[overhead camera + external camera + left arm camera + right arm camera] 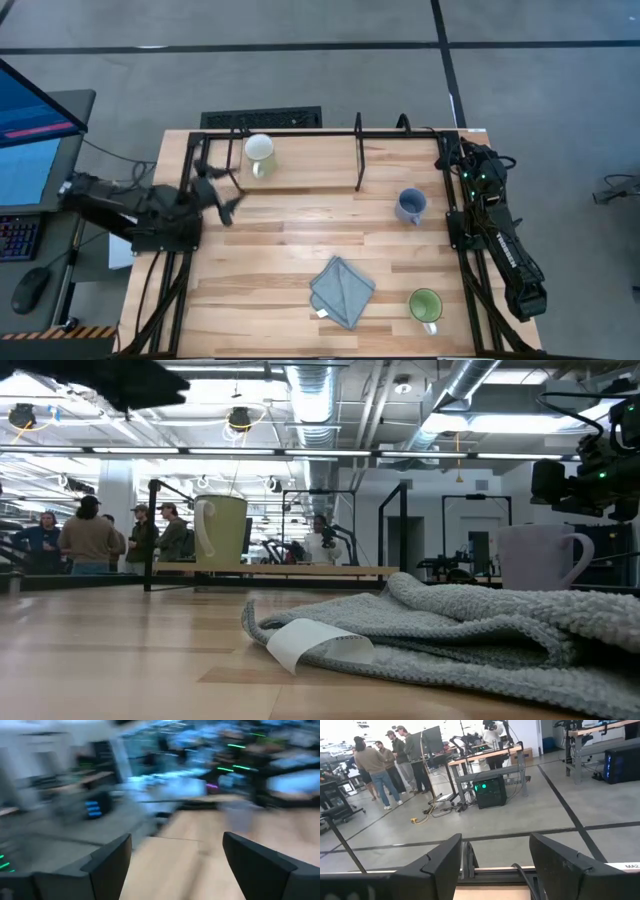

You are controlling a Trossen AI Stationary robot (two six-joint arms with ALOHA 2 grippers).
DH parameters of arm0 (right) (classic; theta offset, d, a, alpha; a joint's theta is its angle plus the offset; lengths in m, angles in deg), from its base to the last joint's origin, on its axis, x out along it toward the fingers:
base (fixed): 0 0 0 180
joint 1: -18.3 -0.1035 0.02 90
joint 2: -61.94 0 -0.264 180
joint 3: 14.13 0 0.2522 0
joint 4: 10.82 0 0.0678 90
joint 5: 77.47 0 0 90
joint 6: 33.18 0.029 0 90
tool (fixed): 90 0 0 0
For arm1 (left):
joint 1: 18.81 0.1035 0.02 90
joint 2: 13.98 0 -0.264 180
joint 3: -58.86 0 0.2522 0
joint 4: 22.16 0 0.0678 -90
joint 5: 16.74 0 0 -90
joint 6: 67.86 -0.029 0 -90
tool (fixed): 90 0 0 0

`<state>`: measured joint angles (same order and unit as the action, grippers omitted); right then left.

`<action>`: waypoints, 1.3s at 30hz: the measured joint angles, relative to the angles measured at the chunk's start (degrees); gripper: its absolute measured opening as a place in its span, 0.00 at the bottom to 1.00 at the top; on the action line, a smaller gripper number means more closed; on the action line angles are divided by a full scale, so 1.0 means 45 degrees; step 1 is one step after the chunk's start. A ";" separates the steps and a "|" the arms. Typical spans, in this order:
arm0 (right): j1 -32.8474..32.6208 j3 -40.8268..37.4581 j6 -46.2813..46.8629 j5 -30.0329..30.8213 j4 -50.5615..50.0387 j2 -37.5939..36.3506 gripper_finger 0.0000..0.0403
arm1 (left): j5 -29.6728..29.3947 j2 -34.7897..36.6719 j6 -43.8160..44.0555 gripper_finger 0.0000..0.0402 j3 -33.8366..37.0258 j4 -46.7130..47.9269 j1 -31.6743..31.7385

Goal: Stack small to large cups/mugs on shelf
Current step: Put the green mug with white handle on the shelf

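White mug (pixel 259 152) stands on the shelf (pixel 320 160); the blue-grey mug (pixel 410 206) sits on the table past its right end, the green mug (pixel 426 305) well apart beyond the cloth (pixel 342 290). Left gripper (pixel 222 195) — open, empty — hovers near the white mug; right gripper (pixel 452 160) is parked open by the shelf's end. Stacking looks barely begun — next, a mug needs grasping.

The left gripper (pixel 228 193) sits at nine o'clock, its fingers (pixel 107 865) spread wide and empty. The right gripper (pixel 450 150) waits at two o'clock, arm folded, fingers (pixel 440 862) also apart.
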<state>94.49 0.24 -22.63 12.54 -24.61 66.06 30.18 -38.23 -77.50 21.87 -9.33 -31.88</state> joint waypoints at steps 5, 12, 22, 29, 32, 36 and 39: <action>-0.0007 -0.0003 0.0010 0.0005 0.0004 0.0000 0.63 | 0.1110 0.1781 0.0021 0.76 0.0218 0.0990 0.2200; -0.0007 0.0002 0.0010 0.0001 0.0009 0.0000 0.63 | 0.2052 0.2394 0.1163 0.76 0.0327 0.3175 0.3940; -0.0007 -0.0002 -0.0083 0.0005 0.0009 0.0000 0.63 | 0.3999 0.2398 -0.0235 0.76 0.1792 0.1018 0.4760; -0.0007 -0.0003 -0.0102 0.0073 0.0018 0.0000 0.63 | 0.4862 0.2403 -0.0389 0.76 0.1901 0.1079 0.6277; -0.0007 -0.0003 -0.0102 0.0073 0.0014 0.0000 0.63 | 0.5683 0.2403 -0.0260 0.76 0.1899 0.1359 0.7019; -0.0007 -0.0003 -0.0102 0.0094 0.0015 0.0000 0.63 | 0.6419 0.2445 0.0312 0.76 0.1903 0.2110 0.7752; -0.0007 -0.0003 -0.0102 0.0097 0.0018 0.0000 0.63 | 0.6897 0.2701 0.0356 0.76 0.1903 0.2080 0.7929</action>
<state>94.46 0.23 -23.09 12.97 -24.52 66.06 61.22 -26.07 -75.90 30.44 0.03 3.80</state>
